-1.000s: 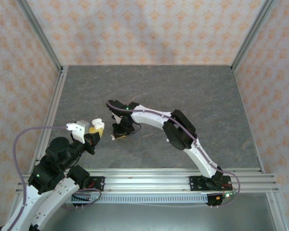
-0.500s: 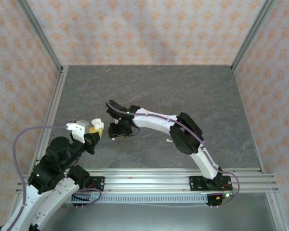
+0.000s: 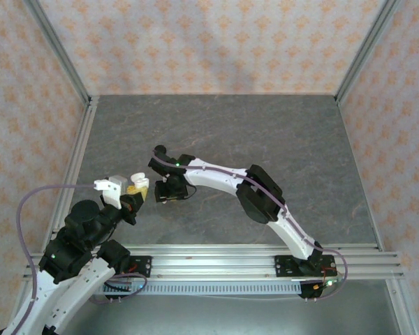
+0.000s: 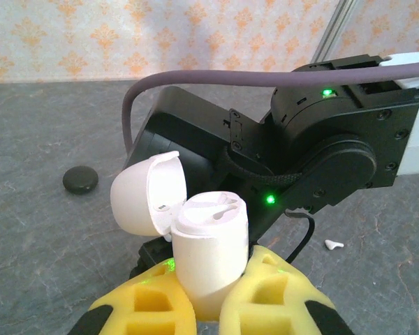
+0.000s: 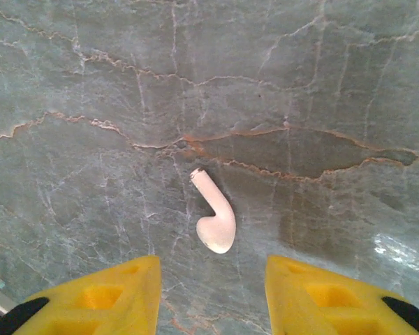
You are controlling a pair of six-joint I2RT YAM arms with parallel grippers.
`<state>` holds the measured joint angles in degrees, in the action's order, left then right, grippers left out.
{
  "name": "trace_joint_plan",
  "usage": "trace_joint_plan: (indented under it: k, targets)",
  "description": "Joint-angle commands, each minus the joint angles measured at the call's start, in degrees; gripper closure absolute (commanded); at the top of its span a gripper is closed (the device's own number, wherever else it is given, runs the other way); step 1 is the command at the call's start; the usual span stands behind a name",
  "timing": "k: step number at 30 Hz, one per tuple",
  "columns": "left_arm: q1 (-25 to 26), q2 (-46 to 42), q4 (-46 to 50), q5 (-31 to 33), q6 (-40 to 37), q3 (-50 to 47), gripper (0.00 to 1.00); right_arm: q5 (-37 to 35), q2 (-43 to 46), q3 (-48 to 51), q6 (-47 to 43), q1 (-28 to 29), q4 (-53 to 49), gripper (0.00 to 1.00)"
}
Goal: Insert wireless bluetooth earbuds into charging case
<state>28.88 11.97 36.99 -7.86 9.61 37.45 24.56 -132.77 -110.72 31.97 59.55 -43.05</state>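
You are at the pick-up step: the nearest earbud (image 5: 216,223) lies loose on the grey marbled table (image 3: 265,132), and nothing can yet be confirmed as seated in the charging case (image 4: 209,237). Your right gripper (image 5: 209,279) hangs over that bud with its yellow fingers apart and nothing between them. In the right wrist view the bud sits just ahead of the gap, its stem aimed at 11 o'clock and its rounded head at 5 o'clock. Your left gripper (image 4: 213,269) is clamped on the lower body of the case and holds it upright above the table, with the lid (image 4: 146,192) hinged open toward 10 o'clock. The case top shows a moulded recess, but you cannot tell whether a bud sits in it. A second earbud (image 4: 333,244) lies on the table at 4 o'clock from the case, and a black round disc (image 4: 80,180) lies at 1 o'clock from it, seen from above. From above, the case is just at 9 o'clock from the right gripper. The next move likely calls for lowering the right fingers to straddle the bud and closing gently across its head, then carrying it stem-down to the open case. No brand, label or writing is legible anywhere.
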Motion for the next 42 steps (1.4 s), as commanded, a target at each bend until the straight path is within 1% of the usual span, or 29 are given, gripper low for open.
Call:
trace_joint_plan:
  k: [1,7,13,16,21,23,26,30,31,34,39,42]
  targets:
    - [0.4,-0.8,0.9,1.7,0.6,1.0,1.0,-1.4,-2.2,-2.4,1.5,0.1,-1.5,0.56]
    - [0.4,-1.1,1.4,1.9,0.2,1.0,1.0,-2.4,-4.9,-5.5,1.2,0.1,-3.2,0.58]
    - [0.4,-1.7,2.3,2.5,0.0,1.2,1.0,-5.1,-6.7,-8.2,-0.7,0.3,-6.8,0.69]
    - [0.4,-1.9,2.4,2.7,-0.1,1.1,1.0,-6.4,-6.5,-8.3,-2.4,0.4,-8.7,0.73]
    - [0.4,-1.8,2.5,2.8,-0.3,1.3,1.0,-8.0,-5.4,-6.8,-5.5,0.5,-11.9,0.8]
    - [0.4,-1.8,2.5,2.9,-0.2,1.4,1.0,-8.1,-4.2,-5.4,-7.0,0.5,-12.4,0.81]
    - [0.4,-1.7,2.5,2.6,0.1,1.3,1.0,-8.9,-2.1,-3.4,-11.5,0.4,-14.2,0.82]
    - [0.4,-1.7,2.4,2.4,0.4,1.2,1.0,-9.3,0.6,-1.3,-23.6,0.0,-18.8,0.84]
    - [0.4,-1.7,2.4,2.4,0.4,1.1,1.0,-9.1,1.5,-0.3,-27.5,-0.2,-20.0,0.85]
    - [0.4,-1.7,2.3,2.4,0.4,0.9,1.0,-9.5,3.8,4.1,-35.0,-1.1,-22.8,0.85]
    - [0.4,-1.5,1.9,2.2,0.9,0.3,1.0,-6.0,6.5,12.3,-39.9,-4.9,-22.8,0.85]
    - [0.4,-1.5,1.9,2.1,1.1,0.0,1.0,-3.7,8.7,15.8,-41.6,-6.2,-20.1,0.77]
